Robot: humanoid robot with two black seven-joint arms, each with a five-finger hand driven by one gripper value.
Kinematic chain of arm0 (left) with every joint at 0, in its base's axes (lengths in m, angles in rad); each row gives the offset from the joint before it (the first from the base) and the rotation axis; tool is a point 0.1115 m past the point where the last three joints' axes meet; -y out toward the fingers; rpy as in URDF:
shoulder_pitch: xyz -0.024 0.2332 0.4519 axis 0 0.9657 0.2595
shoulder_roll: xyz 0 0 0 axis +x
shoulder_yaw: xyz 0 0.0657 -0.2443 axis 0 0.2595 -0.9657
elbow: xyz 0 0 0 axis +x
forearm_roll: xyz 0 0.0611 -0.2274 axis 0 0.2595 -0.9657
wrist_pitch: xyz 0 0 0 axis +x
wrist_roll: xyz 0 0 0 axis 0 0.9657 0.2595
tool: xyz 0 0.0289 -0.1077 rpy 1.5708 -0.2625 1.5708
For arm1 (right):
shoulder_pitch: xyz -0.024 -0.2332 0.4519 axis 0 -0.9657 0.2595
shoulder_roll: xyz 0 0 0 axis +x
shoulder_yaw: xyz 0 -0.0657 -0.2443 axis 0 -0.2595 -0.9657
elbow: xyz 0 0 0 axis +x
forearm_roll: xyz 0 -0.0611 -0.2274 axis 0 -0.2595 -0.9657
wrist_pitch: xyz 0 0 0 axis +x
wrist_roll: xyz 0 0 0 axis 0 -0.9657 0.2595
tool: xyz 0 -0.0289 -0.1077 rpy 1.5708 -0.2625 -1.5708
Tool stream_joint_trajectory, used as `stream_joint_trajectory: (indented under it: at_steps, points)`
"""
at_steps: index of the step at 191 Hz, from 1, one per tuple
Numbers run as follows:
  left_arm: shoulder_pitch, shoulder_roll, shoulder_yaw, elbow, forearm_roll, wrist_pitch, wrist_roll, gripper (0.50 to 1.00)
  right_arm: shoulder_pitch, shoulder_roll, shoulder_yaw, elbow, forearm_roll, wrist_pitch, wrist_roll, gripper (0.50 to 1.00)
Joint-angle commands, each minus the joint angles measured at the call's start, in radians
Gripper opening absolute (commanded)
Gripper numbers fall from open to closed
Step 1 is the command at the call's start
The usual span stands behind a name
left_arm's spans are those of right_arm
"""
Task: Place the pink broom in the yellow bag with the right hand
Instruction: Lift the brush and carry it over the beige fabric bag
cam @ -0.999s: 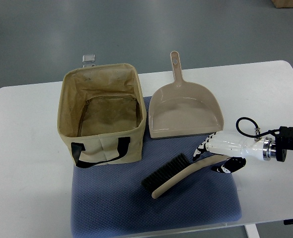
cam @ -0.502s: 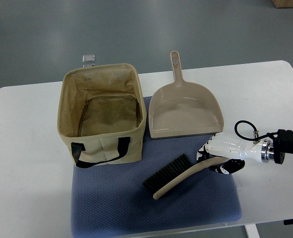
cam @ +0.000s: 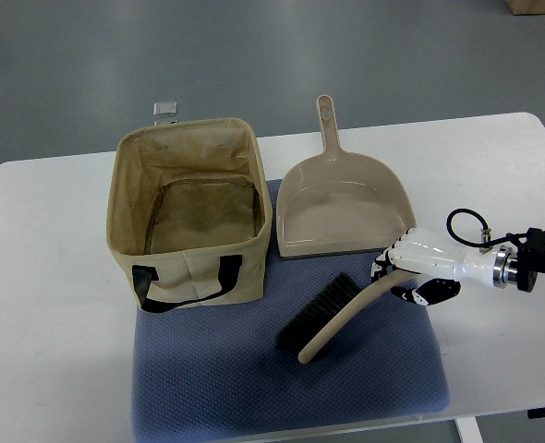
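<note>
The pink broom (cam: 339, 312), a hand brush with dark bristles and a curved pale handle, lies tilted over the blue mat (cam: 254, 388). My right hand (cam: 409, 272) comes in from the right edge and is shut on the end of the broom's handle. The yellow bag (cam: 187, 210), an open fabric box with black straps, stands at the mat's left rear, well left of the hand. The left arm does not show.
A matching pink dustpan (cam: 342, 198) lies just behind the hand, its handle pointing away. The white table (cam: 51, 305) carries everything; a cable loops by my right wrist (cam: 466, 226). Grey floor lies beyond the far edge.
My right hand closed on the broom handle and drew it slightly right and up; the brush end pivoted and shifted right on the mat.
</note>
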Motion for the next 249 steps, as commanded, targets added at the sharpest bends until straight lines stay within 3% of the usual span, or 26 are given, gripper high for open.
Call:
stream_joint_trajectory:
  at_steps: [1,76,120,181,249]
  points:
    - [0.000,0.000,0.000,0.000,0.000,0.000,0.000,1.000,0.033,-0.024,0.004,-0.002,0.007,-0.027,0.003,0.500]
    - [0.000,0.000,0.000,0.000,0.000,0.000,0.000,1.000,0.263,-0.079,0.033,-0.052,0.105,-0.036,0.009,0.500]
    - [0.000,0.000,0.000,0.000,0.000,0.000,0.000,1.000,0.458,-0.062,0.031,-0.170,0.163,-0.030,0.009,0.500]
    - [0.000,0.000,0.000,0.000,0.000,0.000,0.000,1.000,0.623,0.136,0.024,-0.253,0.147,-0.033,-0.003,0.500]
    - [0.000,0.000,0.000,0.000,0.000,0.000,0.000,1.000,0.626,0.329,0.010,-0.252,0.120,-0.065,-0.015,0.500]
